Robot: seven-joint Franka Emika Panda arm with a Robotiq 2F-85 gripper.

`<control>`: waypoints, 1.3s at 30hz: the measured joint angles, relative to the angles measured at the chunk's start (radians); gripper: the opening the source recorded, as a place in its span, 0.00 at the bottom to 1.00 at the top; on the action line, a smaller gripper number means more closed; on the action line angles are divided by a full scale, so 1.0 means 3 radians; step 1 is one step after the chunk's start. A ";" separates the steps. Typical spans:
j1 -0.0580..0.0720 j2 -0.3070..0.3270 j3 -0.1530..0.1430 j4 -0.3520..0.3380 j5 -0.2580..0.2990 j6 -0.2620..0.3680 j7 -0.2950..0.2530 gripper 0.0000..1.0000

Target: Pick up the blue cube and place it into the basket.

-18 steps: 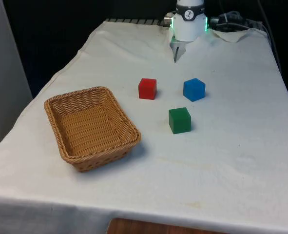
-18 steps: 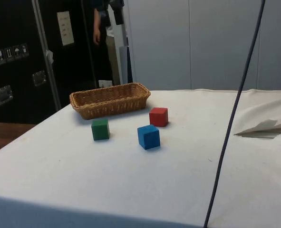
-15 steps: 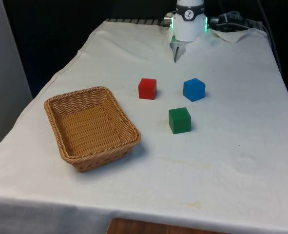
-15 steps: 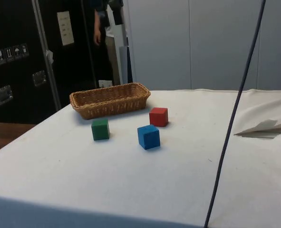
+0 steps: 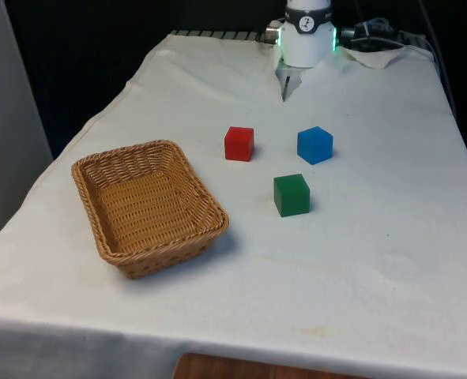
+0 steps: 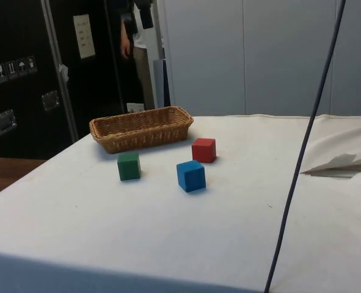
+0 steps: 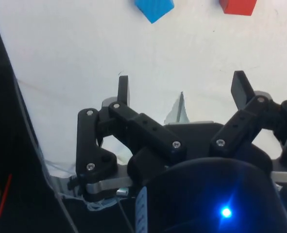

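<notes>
The blue cube (image 5: 314,144) sits on the white cloth (image 5: 375,237) near the middle of the table, touched by nothing. Taking the green cube (image 5: 291,194) as the centre of a clock face in the front view, the blue cube lies at about one o'clock, close by but apart, and the red cube (image 5: 239,143) lies at about eleven o'clock, a little further off. From the blue cube, the red cube is at nine o'clock, with a clear gap of cloth between them. The wicker basket (image 5: 99,229) stands well apart from all three cubes, at about eight o'clock from the blue cube; nothing shows inside it. In the side view the blue cube (image 6: 190,176) is the nearest of the three, with the green cube (image 6: 129,166) and the red cube (image 6: 203,149) flanking it and the basket (image 6: 141,116) behind them. The gripper (image 7: 180,89) hangs above bare cloth with its two black fingers (image 7: 123,89) spread wide and holding nothing; the blue cube (image 7: 154,8) and red cube (image 7: 237,6) lie ahead of the fingertips, well clear of them. A person (image 6: 137,49) stands by the dark cabinets (image 6: 21,73) in the side view.
</notes>
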 measured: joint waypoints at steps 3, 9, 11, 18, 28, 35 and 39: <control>0.0000 0.0000 0.0027 0.0000 -0.0027 0.0013 0.0007 1.00; 0.0000 0.0000 0.0117 0.0000 -0.0110 0.0053 0.0023 1.00; 0.0000 -0.0003 0.0130 0.0000 -0.0120 0.0057 0.0027 1.00; 0.0000 -0.0140 0.0167 -0.0213 -0.0143 0.0173 0.0043 1.00; 0.0000 -0.0217 0.0213 -0.0417 -0.0143 0.0427 0.0000 1.00; 0.0000 -0.0177 0.0260 -0.0490 -0.0143 0.0593 -0.0110 1.00; 0.0000 -0.0170 0.0270 -0.0573 -0.0140 0.0733 -0.0190 1.00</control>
